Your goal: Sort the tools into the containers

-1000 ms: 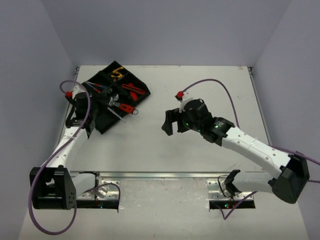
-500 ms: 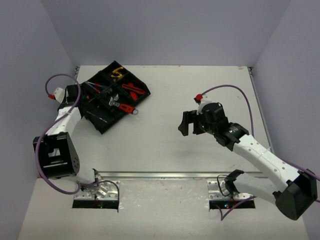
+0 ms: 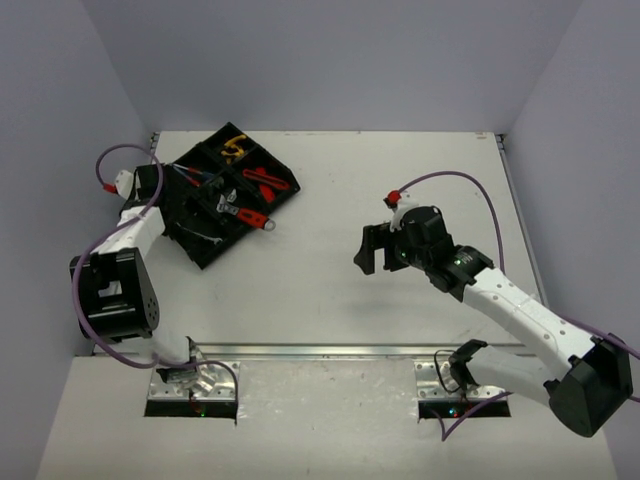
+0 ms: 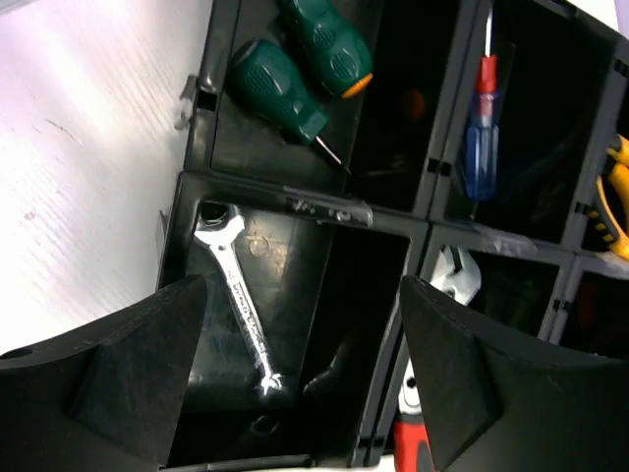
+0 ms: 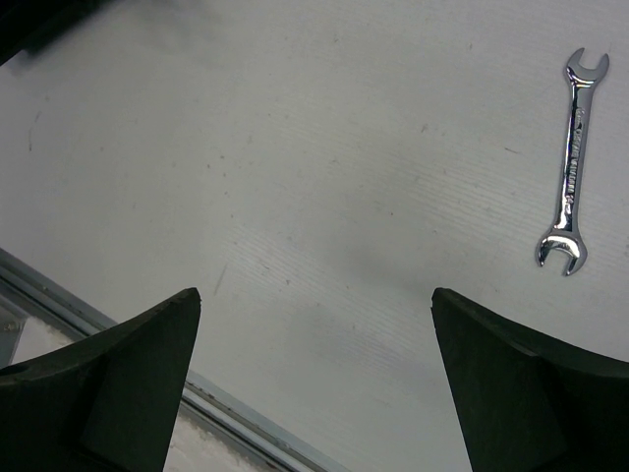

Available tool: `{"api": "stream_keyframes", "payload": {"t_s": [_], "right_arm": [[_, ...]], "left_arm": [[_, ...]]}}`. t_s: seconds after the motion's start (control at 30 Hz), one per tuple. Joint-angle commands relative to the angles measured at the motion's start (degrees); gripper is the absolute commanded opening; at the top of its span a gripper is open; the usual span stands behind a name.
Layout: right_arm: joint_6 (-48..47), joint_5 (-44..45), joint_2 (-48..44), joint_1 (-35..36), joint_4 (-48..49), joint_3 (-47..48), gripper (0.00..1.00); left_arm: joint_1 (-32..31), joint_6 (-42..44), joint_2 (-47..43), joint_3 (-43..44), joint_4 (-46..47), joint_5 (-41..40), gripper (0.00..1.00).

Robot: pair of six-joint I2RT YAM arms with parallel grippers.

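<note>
Left gripper [image 4: 300, 290] spread wide, empty, over the black tray [image 4: 295, 202]: a silver spanner [image 4: 241, 310] lies in its edge compartment. Right gripper [image 5: 314, 295] wide too, holding nothing; an open-ended spanner [image 5: 572, 162] rests on the table [image 5: 295, 147].

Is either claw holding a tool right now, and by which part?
Nothing is held. The left claw hangs open over a spanner lying in the tray; the right claw is open.

Beneath my left gripper [image 4: 305, 354], the tray [image 4: 295, 202] walls box in one compartment. A silver spanner [image 4: 241, 315] takes the side by the outer wall, and the rest looks free. Under my right gripper [image 5: 314, 383] the table [image 5: 295, 147] lies open, with a loose spanner [image 5: 571, 162] well aside.
</note>
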Motion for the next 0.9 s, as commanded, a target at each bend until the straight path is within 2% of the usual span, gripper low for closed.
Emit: {"api": "stream_keyframes", "payload": {"t_s": [0.0,0.07,0.1,0.13,0.33,0.43,0.5,0.57,0.67,0.73,0.87], "right_arm": [[-0.8,3.9,2.3,-0.1,0.1,1.5,0.99],[-1.1,6.7,4.8,-0.2,-1.5,2.6,0.99],[-1.4,8.1,6.2,-0.5,-2.4,3.5,0.99],[-1.9,10.0,8.3,-1.0,-3.8,5.2,0.99],[-6.7,10.8,21.7,-9.3,-10.6,11.9,0.97],[-9.2,9.0,32.6,-14.5,-15.3,19.2,0.84],[-10.8,7.3,38.4,-16.1,-16.5,23.5,0.69],[-11.3,5.8,40.6,-17.8,-17.6,26.5,0.65],[-13.0,2.0,49.4,-20.5,-21.4,33.3,0.56],[-13.9,1.7,52.9,-20.5,-23.4,37.5,0.49],[-13.7,2.2,57.3,-20.3,-23.1,37.3,0.48]], "left_arm": [[0.2,0.3,-7.6,-1.3,2.8,7.4,0.80],[-0.6,1.2,-14.3,-2.9,3.9,10.9,0.83],[-1.1,1.9,-17.2,-3.5,4.0,12.3,0.88],[-2.3,3.2,-21.3,-4.4,4.1,14.4,1.00],[-4.4,13.6,-40.0,-11.1,4.3,31.1,1.00],[-5.0,19.8,-45.2,-13.3,0.7,39.6,1.00],[-5.5,23.3,-46.5,-14.4,-3.4,41.1,1.00],[-6.8,25.5,-48.0,-14.8,-6.3,39.6,1.00],[-11.1,26.9,-52.2,-17.4,-6.8,31.5,1.00],[-11.5,27.0,-52.5,-17.5,-6.5,32.4,1.00],[-11.8,27.0,-52.2,-18.0,-5.9,33.7,1.00]]}}
